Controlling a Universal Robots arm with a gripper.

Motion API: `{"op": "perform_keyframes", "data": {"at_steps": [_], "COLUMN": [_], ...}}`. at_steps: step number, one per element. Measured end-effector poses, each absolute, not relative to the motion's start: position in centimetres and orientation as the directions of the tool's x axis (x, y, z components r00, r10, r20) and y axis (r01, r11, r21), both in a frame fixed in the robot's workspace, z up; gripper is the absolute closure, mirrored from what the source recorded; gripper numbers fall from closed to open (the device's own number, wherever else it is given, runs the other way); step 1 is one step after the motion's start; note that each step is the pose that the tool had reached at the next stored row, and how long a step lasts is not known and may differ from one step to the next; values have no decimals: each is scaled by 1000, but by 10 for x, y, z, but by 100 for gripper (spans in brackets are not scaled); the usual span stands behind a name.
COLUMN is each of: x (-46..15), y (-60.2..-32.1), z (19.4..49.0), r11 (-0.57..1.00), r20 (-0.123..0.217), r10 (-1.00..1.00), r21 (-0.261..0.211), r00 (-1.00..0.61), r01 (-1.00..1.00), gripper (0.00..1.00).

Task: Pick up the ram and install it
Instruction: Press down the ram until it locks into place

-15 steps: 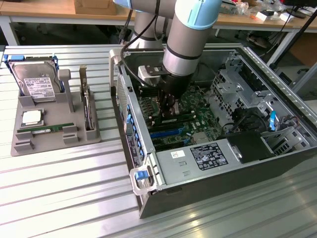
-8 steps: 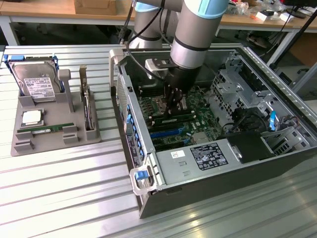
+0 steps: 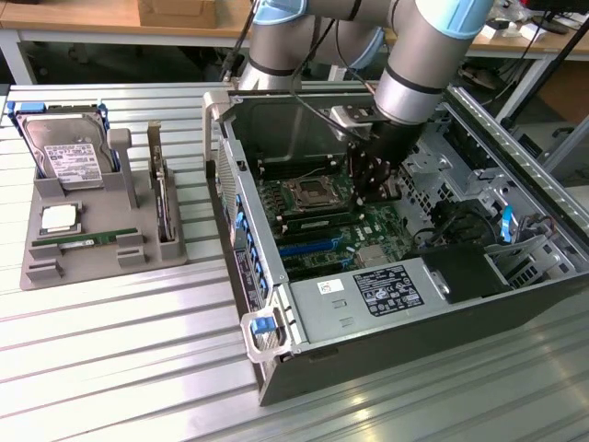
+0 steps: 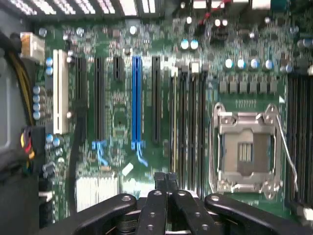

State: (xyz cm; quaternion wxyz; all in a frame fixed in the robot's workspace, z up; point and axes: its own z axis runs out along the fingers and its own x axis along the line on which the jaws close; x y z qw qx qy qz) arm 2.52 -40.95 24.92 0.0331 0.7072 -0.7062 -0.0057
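The ram [image 3: 78,241] is a thin green stick lying flat in a slot of the grey tray [image 3: 92,269], at the exterior view's left. My gripper [image 3: 373,187] is far from it, lowered inside the open computer case [image 3: 276,368] just above the motherboard. In the wrist view the gripper [image 4: 166,177] has its black fingertips pressed together with nothing between them. It hovers over the black memory slots [image 4: 188,122] beside the CPU socket [image 4: 244,147]. One slot [image 4: 174,122] looks lighter, as if a thin board sits in it edge-on.
The tray also holds a hard drive [image 3: 64,152], a silver CPU chip [image 3: 57,218] and an upright expansion card [image 3: 164,198]. Inside the case are the power supply [image 3: 386,290], a blue slot [image 4: 136,98] and cable bundles [image 4: 22,78]. The case walls closely surround the arm.
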Motion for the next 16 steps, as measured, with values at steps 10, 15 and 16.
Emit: {"op": "perform_keyframes", "data": {"at_steps": [10,15,16], "x": [70,70,70], "y": [-409,-409,-409], "z": [273,276,276], "r11": [0,0,0], "r20": [39,39,39], "r10": [-999,-999,-999], "r21": [66,66,66], "r00": [3,3,3], "r01": [-998,-998,-998], "gripper": [89,89,89]}}
